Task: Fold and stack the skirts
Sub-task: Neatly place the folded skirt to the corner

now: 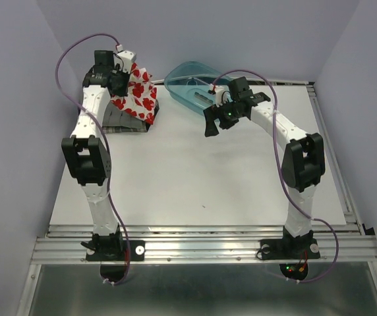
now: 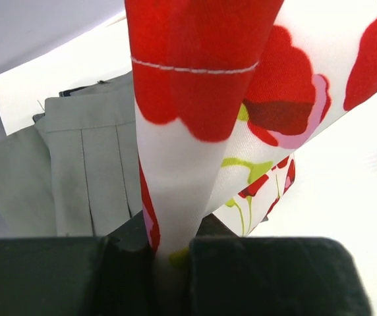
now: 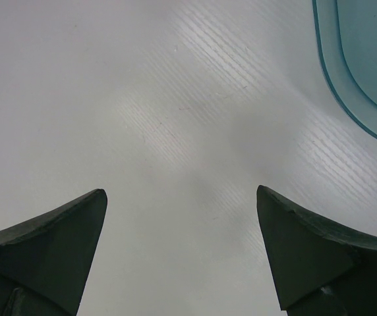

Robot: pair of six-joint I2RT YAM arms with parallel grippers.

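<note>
Top external view. The left pincer [image 1: 118, 71], at the far left of the table [image 1: 195, 178], holds the red-print skirt [image 1: 140, 95] lifted over the grey pleated skirt [image 1: 124, 118]. A dark edge beneath the grey may be a third skirt, but it cannot be told from here. The right pincer [image 1: 233, 112] hangs spread wide and empty beside the teal basket [image 1: 188, 82].

Left wrist view. The left pincer [image 2: 172, 260] is clamped on a gathered fold of the red-print skirt [image 2: 208, 99], and the grey pleated skirt [image 2: 89, 164] lies flat below. To do this step well, lower slowly so the hem lands first, square with the grey edges, and release only once the cloth lies flat.

Right wrist view. The right pincer [image 3: 180, 197] faces bare table [image 3: 142, 99], with the basket [image 3: 366, 59] at the corner. It could likely pin a free corner.
</note>
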